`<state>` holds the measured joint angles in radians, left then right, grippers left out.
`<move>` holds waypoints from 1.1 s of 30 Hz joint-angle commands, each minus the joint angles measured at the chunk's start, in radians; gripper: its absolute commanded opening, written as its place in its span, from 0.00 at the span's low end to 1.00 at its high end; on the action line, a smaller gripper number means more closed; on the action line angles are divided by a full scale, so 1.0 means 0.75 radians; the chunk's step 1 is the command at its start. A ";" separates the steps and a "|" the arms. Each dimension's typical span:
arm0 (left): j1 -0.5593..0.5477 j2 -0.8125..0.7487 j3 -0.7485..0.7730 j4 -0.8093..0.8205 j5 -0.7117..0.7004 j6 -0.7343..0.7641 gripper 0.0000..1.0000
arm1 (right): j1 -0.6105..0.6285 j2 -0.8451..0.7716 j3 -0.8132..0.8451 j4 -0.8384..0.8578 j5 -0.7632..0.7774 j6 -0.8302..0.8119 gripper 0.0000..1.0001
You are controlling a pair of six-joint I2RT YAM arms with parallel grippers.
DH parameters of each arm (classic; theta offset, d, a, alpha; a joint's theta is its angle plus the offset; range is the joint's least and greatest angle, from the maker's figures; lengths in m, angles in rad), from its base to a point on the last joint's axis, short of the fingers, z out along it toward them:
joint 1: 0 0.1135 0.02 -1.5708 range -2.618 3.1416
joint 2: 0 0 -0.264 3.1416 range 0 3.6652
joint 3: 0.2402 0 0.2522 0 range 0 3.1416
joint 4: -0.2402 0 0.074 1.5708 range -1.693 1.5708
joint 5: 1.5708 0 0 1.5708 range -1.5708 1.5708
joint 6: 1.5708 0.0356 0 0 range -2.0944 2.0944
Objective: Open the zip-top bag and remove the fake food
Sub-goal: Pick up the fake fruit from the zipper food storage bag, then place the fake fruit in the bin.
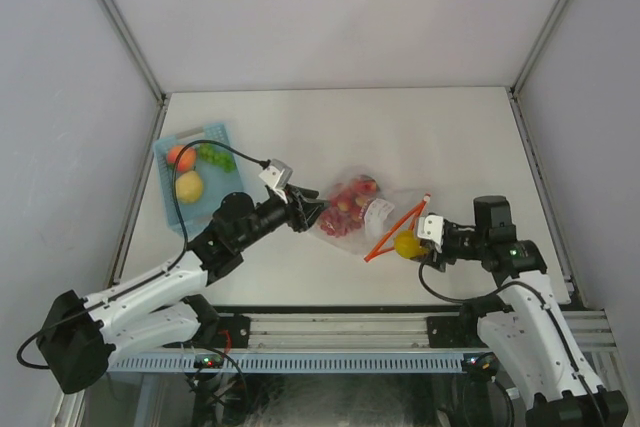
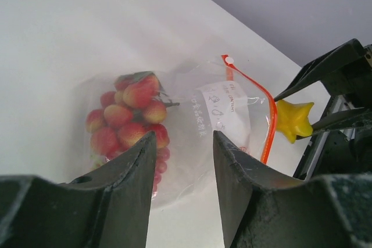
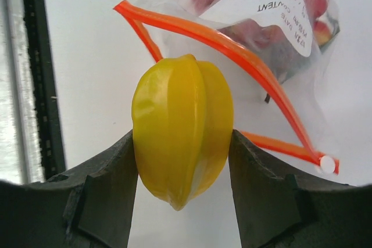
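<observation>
Two hands are at opposite ends of the zip-top bag (image 1: 372, 209), which is lying on the desk (image 1: 420, 137) between them, mouth facing the right arm. Right hand (image 3: 183, 137) is pinching a yellow star fruit (image 2: 293, 120) by its sides, both fingers pressing against it, and is holding it just outside the mouth. Orange zip strip (image 3: 232, 45) is gaping in a wide loop, so the bag is reading as already opened.

Left hand (image 2: 183, 143) is sitting at the closed end with its fingers spread partway, nothing lying in the gap. Whether it is actually touching the plastic, or anchoring the bag at all, I cannot tell from these views.

Most of the fake food (image 2: 131, 120), a cluster of red pieces, is resting inside, bunched toward the closed end beside the white label (image 2: 224, 111). Light-blue basket (image 1: 166, 172) at the desk's left side is holding three pieces: orange, green, yellow.

Judging from this, removal is partway done. The star fruit is needing a drop spot. The red cluster is sitting deep, so reaching it is going to call for a wide mouth and a pinned far end.
</observation>
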<state>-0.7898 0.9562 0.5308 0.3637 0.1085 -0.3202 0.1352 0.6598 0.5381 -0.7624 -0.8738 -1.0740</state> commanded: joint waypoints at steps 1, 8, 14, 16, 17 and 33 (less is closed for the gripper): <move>-0.010 -0.046 0.005 0.079 0.052 0.065 0.48 | -0.056 0.023 0.165 -0.330 -0.048 -0.020 0.16; -0.034 -0.058 0.047 0.103 0.101 0.122 0.53 | -0.121 0.177 0.417 -0.572 -0.265 0.057 0.15; -0.092 -0.072 0.117 0.106 0.110 0.226 0.64 | -0.119 0.357 0.607 -0.650 -0.460 0.082 0.15; -0.113 -0.080 0.129 0.110 0.104 0.276 0.69 | -0.117 0.412 0.646 -0.669 -0.492 0.065 0.15; -0.127 -0.082 0.133 0.111 0.102 0.305 0.72 | -0.113 0.438 0.665 -0.684 -0.503 0.049 0.15; -0.452 0.057 0.362 -0.213 0.128 1.214 1.00 | 0.163 0.722 0.869 -0.913 -0.488 -0.239 0.15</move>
<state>-1.0992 0.9779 0.7113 0.2787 0.1692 0.3874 0.2260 1.1652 1.1282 -1.3838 -1.2053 -1.1725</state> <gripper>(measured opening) 0.997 0.559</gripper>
